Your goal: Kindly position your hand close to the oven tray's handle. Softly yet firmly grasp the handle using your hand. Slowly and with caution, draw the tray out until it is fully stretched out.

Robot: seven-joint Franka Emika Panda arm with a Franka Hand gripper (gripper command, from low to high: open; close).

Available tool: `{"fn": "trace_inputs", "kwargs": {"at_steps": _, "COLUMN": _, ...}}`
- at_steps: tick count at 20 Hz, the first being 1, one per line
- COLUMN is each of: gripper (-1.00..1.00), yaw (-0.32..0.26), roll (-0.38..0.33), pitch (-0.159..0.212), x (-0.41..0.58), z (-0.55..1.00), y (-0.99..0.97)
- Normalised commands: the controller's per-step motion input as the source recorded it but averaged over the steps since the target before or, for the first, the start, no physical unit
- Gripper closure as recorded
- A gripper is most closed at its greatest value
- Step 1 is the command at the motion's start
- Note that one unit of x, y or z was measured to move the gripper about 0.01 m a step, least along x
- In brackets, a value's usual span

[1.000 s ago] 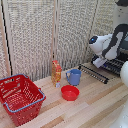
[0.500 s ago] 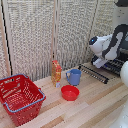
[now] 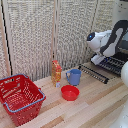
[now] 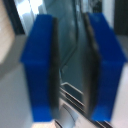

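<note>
Rack bars of the oven tray [image 3: 114, 63] showed dark at the exterior view's right edge, above the pale-edged striped slab [image 3: 93, 73]. The hand [image 3: 96, 58] hung just over them, fingers [image 4: 96, 70] spread and holding nothing. This looked like the approach step; next it needed to settle onto the handle, which I couldn't pick out.

A red basket [image 3: 20, 99], red bowl [image 3: 70, 93], blue mug [image 3: 74, 77] and orange carton [image 3: 56, 73] sit on the pale wooden desk [image 3: 95, 107]; the hand [image 3: 95, 58] is white, the oven tray [image 3: 114, 64] dark-barred.
</note>
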Motion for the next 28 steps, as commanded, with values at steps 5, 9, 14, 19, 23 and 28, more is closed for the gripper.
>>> {"fn": "trace_inputs", "kwargs": {"at_steps": 5, "gripper": -1.0, "yaw": 0.011, "roll": -0.232, "pitch": 0.013, "x": -0.003, "z": 0.24, "y": 0.12}}
{"fn": "trace_inputs", "kwargs": {"at_steps": 9, "gripper": -1.0, "yaw": -0.001, "roll": -0.209, "pitch": 0.0, "x": 0.0, "z": 0.16, "y": 0.21}}
{"fn": "trace_inputs", "kwargs": {"at_steps": 14, "gripper": -1.0, "yaw": 0.0, "roll": -0.3, "pitch": 0.0, "x": 0.038, "z": -0.02, "y": 0.09}}
{"fn": "trace_inputs", "kwargs": {"at_steps": 19, "gripper": -1.0, "yaw": 0.0, "roll": -0.289, "pitch": 0.0, "x": 0.002, "z": -0.11, "y": -0.11}}
{"fn": "trace_inputs", "kwargs": {"at_steps": 23, "gripper": -1.0, "yaw": 0.0, "roll": -0.04, "pitch": 0.0, "x": 0.045, "z": 0.0, "y": -0.16}}
{"fn": "trace_inputs", "kwargs": {"at_steps": 28, "gripper": -1.0, "yaw": 0.002, "roll": 0.0, "pitch": 0.0, "x": 0.069, "z": 0.0, "y": -0.08}}
